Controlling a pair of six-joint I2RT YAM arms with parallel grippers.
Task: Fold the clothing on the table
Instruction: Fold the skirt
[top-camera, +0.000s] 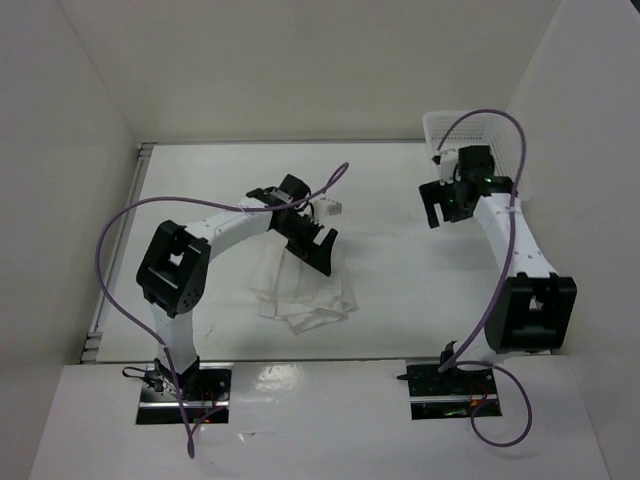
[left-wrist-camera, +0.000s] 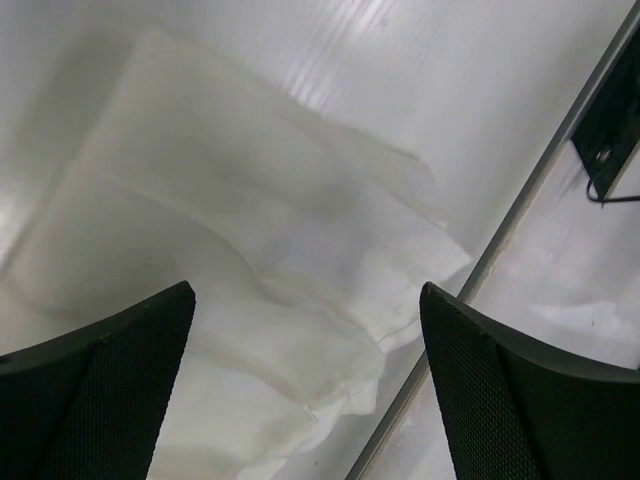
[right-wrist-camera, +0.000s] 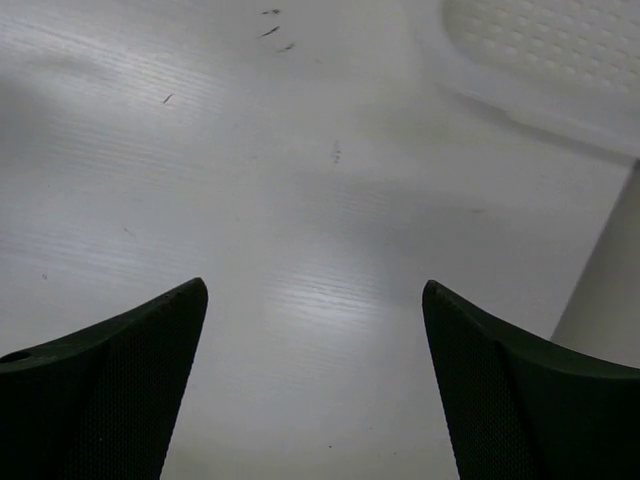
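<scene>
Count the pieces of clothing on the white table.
1: a white thin-fabric skirt, folded, centre-left near the matte white table's front edge. The white plastic mesh basket's inside is partly hidden.

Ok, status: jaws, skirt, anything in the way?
Left jaws open, empty, above skirt. Right jaws open, empty, over table by basket. Skirt in loose layers, nothing on it.

One skirt, one basket, one table, two tools.

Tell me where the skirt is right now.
In the top view the white skirt lies on the table left of centre, just under the left gripper, far from the mesh basket at the right rear corner.
</scene>
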